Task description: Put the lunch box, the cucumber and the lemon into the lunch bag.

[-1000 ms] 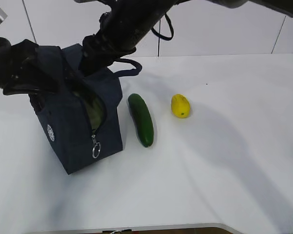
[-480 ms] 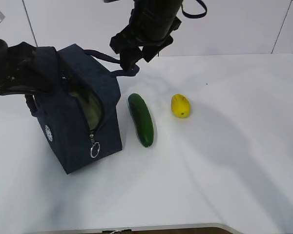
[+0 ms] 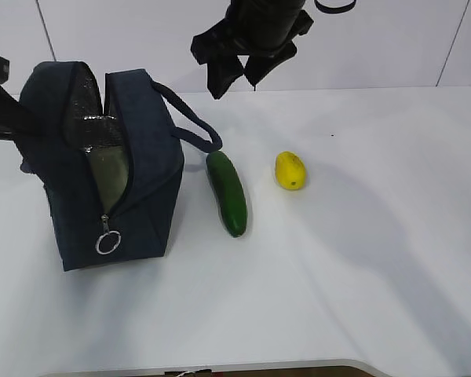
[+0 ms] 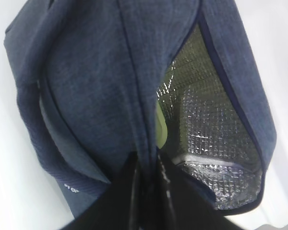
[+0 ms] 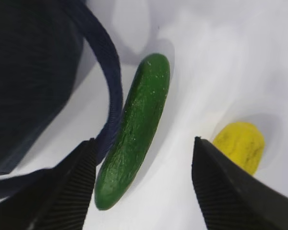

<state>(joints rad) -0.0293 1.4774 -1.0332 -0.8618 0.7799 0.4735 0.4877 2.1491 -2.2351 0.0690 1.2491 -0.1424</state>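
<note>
The left claw (image 4: 146, 191) pinches the lunch bag (image 3: 102, 165) rim, holding its mouth agape. The right claw (image 5: 141, 177) hangs spread and empty over the cucumber (image 5: 134, 129), the lemon (image 5: 240, 146) nearby.

right gripper (image 5: 144, 184): black, ribbed finger pads | arm: black, perhaps fabric-covered | cable: black loop

White tabletop (image 3: 361, 267) fills most of the exterior view, smooth & matte, w/ soft grey shadows across its right half under diffuse light. Far behind it, a pale wall (image 3: 125, 39) of white panels split by thin dark vertical seams, one at far left & another slanting at far right. Table's near edge curves off at bottom, w/ a brown strip below.
</note>
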